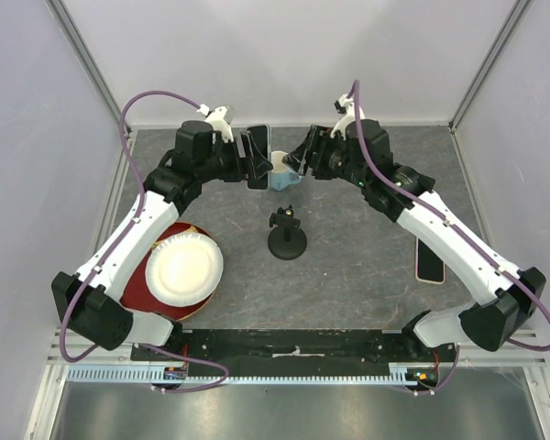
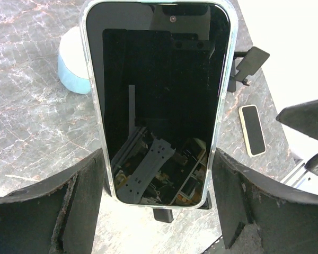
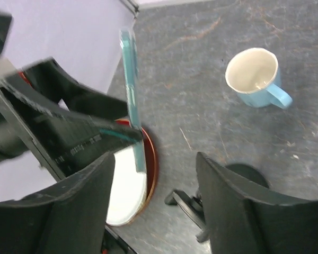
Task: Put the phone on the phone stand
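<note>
Left gripper (image 2: 158,180): clenched on the phone (image 2: 159,95), one finger on each long edge at its lower part. The phone is held off the table (image 1: 367,266) at the far centre, screen towards the left wrist camera.

Right gripper (image 3: 155,180): jaws apart, grasping nothing, just right of the held phone.

Phone stand (image 1: 287,240): upright at table centre, unoccupied, near side of the blue mug (image 1: 282,179).

A second phone (image 1: 429,260) lies flat at right. A white paper plate (image 1: 183,269) sits on a red plate (image 1: 142,275) at left.

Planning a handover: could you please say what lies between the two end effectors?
Top view: the mug stands between the left end effector, holding the phone, and the right end effector.
</note>
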